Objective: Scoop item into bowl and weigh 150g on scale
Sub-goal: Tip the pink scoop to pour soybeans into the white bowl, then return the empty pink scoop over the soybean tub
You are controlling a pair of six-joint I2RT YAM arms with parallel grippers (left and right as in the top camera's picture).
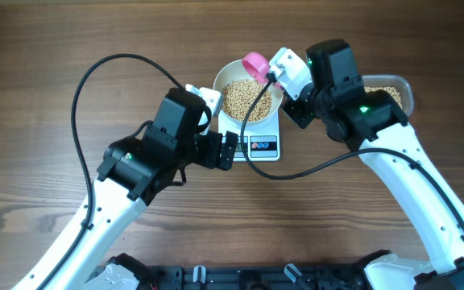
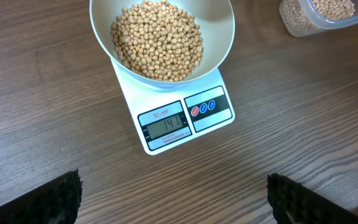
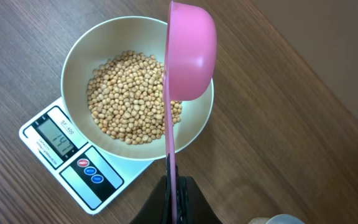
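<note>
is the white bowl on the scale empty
No, the bowl on the scale holds a heap of tan beans.

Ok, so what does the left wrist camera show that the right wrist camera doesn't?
Only the left wrist view: the left gripper, its fingers wide apart with nothing between them.

Only the right wrist view: the pink scoop, tipped on its side above the bowl's rim, its handle clamped in the right gripper.

Both: the white bowl of beans sitting on the scale, its display and buttons in sight, on the wooden table, and part of the clear tub.
</note>
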